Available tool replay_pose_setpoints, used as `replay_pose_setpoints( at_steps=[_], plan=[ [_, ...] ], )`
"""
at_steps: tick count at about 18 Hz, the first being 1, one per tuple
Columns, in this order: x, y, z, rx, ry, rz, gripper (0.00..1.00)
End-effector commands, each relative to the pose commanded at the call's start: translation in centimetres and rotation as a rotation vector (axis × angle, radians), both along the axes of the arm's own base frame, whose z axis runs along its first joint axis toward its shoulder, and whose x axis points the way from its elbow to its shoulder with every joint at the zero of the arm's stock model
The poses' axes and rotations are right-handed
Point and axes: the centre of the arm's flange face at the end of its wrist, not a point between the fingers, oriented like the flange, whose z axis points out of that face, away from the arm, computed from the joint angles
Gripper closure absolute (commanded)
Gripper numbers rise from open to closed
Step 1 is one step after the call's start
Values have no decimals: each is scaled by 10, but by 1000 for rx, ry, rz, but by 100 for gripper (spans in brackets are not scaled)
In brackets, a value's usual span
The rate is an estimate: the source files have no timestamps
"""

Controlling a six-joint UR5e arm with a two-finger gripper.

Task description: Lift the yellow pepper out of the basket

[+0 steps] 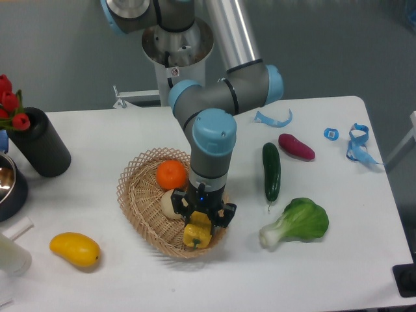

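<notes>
Your gripper (199,224) is moving above the basket (136,179), jaws clenched on the yellow pepper (197,236) at about the basket's 5 o'clock, near the rim. An orange (171,174) is at the pepper's 11 o'clock and a pale ball (169,204) at its 10, both in the basket. On the counter (214,279), a cucumber (271,171) lies at the basket's 3 o'clock.
</notes>
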Motion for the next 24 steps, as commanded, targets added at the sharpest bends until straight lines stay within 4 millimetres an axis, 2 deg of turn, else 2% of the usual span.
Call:
replay_pose_setpoints(
  at_steps=[5, 8, 12, 18, 20, 24],
  plan=[
    [-24, -27, 53, 33, 113, -67, 74],
    [-32, -48, 71, 28, 176, -133, 74],
    [-50, -67, 77, 7, 208, -176, 74],
    [-94, -110, 77, -33, 247, -209, 75],
    [-101, -115, 78, -33, 250, -198, 75],
    [-106, -113, 86, -22, 262, -196, 75]
  ],
)
